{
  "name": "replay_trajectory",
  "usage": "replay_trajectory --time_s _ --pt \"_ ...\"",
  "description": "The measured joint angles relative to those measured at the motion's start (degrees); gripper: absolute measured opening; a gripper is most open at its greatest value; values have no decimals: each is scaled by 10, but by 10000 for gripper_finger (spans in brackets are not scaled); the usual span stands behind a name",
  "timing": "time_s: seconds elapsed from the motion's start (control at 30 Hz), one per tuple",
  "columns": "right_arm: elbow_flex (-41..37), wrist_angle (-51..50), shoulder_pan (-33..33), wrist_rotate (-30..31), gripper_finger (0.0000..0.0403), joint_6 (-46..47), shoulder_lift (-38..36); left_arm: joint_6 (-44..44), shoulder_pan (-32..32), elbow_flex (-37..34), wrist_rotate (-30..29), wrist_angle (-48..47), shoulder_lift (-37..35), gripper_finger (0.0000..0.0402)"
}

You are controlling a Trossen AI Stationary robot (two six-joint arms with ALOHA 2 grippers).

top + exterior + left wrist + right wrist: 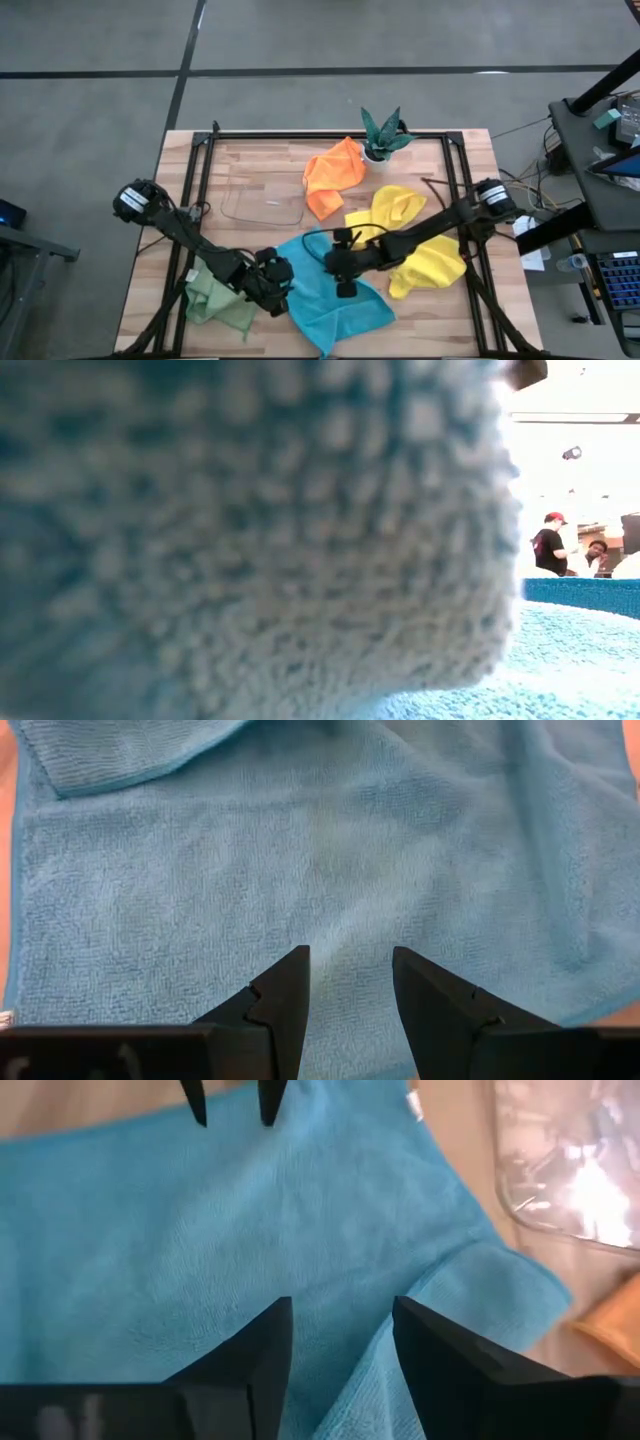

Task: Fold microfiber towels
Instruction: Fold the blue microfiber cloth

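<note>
I see the blue towel point(335, 295) spread at the table's point(270, 150) near edge, one corner folded over. My left gripper point(350, 982) and right gripper point(340, 1330) both hover above it, fingers spread, empty. Beyond lie yellow towels point(420, 240), then the orange towel point(332, 175).

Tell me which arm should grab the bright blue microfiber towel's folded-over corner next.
Probably right. The right gripper hangs open directly over the folded-over corner of the bright blue microfiber towel. The left gripper, also open, faces a flat stretch at the opposite edge.

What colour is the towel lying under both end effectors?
Bright blue towel; the left wrist view shows it best.
</note>
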Motion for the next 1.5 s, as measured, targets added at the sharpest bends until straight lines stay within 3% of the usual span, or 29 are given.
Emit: replay_trajectory --time_s 0.27,0.63,0.93,1.27,1.5 --pt "12 -10 -9 2 143 3 40 -1 1 -14 -16 3 4 129" --pt "-10 -15 -22 21 114 13 41 -16 1 -39 -37 18 4 129" --pt "-11 -44 -23 26 15 15 39 -42 1 -62 -41 18 4 129" --pt "-12 -124 -26 90 9 48 -3 -90 -1 -100 -36 20 2 129" --pt "-13 -154 -32 93 25 87 -18 -94 -1 -101 -34 19 2 129"
